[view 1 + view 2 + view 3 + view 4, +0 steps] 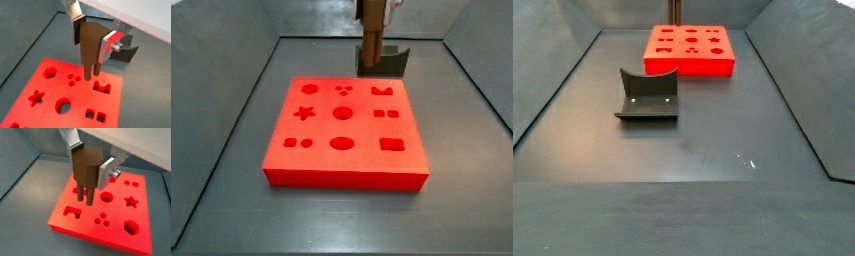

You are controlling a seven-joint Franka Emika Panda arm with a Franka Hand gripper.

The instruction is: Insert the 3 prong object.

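Wrist views: gripper (92, 37) clamps the 3 prong object (88, 46), prongs hanging over the red block (63, 92) near its three-dot cut-out (101, 218).

Side view: peg above the block's (345, 135) far edge. Risk: prongs misaligned, jamming on the face.

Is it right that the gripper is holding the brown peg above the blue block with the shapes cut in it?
Almost. The gripper does hold the brown peg above the block, but the block is red, not blue. Both wrist views show it, with the prongs pointing down at the cut-outs.
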